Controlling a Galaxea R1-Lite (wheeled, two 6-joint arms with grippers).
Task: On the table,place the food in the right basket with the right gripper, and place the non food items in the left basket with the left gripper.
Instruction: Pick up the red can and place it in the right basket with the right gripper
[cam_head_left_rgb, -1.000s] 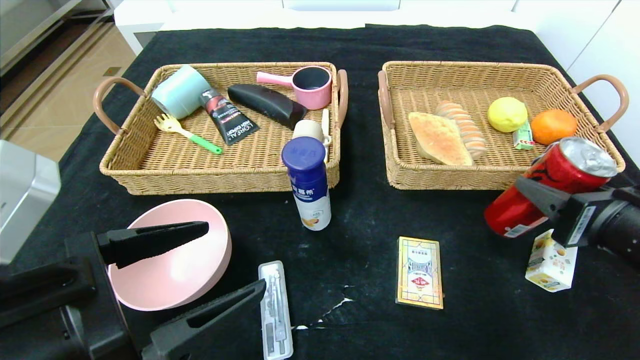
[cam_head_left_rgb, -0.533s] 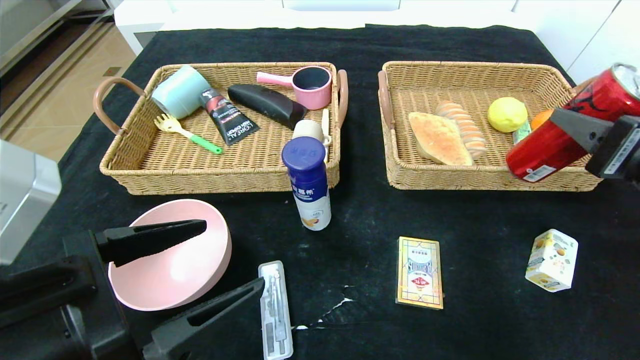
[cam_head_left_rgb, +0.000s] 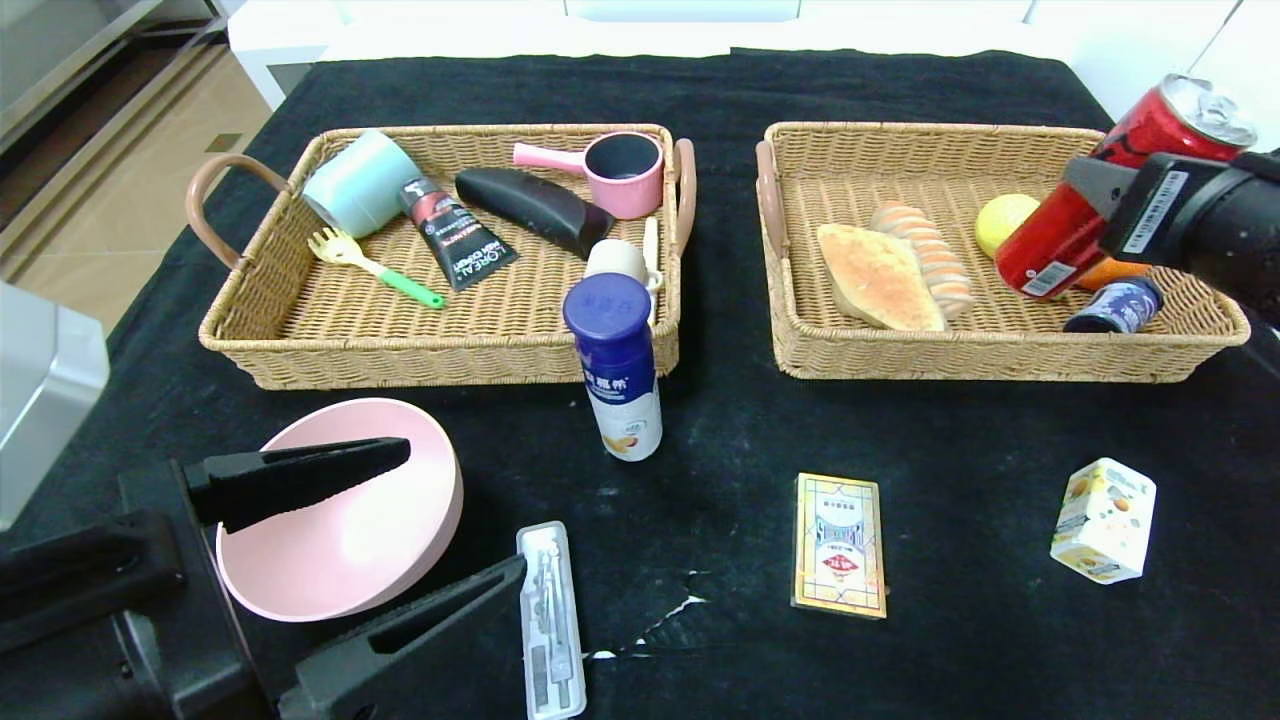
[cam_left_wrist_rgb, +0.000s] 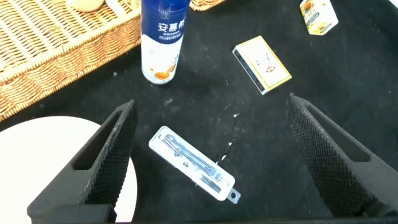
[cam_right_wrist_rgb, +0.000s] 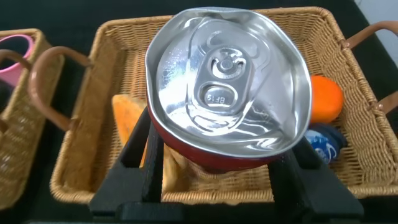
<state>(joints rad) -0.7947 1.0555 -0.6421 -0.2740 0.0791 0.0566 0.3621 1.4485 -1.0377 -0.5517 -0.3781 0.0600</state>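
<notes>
My right gripper (cam_head_left_rgb: 1080, 200) is shut on a tilted red can (cam_head_left_rgb: 1040, 250) and holds it above the right side of the right basket (cam_head_left_rgb: 1000, 358). In the right wrist view the can's silver top (cam_right_wrist_rgb: 227, 81) sits between the black fingers (cam_right_wrist_rgb: 140, 155) over the basket (cam_right_wrist_rgb: 205, 193). Inside lie bread (cam_head_left_rgb: 875, 275), a striped roll (cam_head_left_rgb: 925, 250), a lemon (cam_head_left_rgb: 1000, 220), a partly hidden orange (cam_head_left_rgb: 1115, 270) and a small blue jar (cam_head_left_rgb: 1115, 305). My left gripper (cam_head_left_rgb: 462, 512) is open at the near left, over a clear case (cam_left_wrist_rgb: 193, 165).
On the table stand a blue-capped yogurt bottle (cam_head_left_rgb: 620, 370), a yellow card box (cam_head_left_rgb: 840, 545), a small juice carton (cam_head_left_rgb: 1103, 520) and a pink bowl (cam_head_left_rgb: 380, 540). The left basket (cam_head_left_rgb: 430, 362) holds a cup, a tube, a fork, a dark case and a pink pot.
My right gripper has carried the red can up from the table's right front and away, over the right basket. The left arm has barely moved.
</notes>
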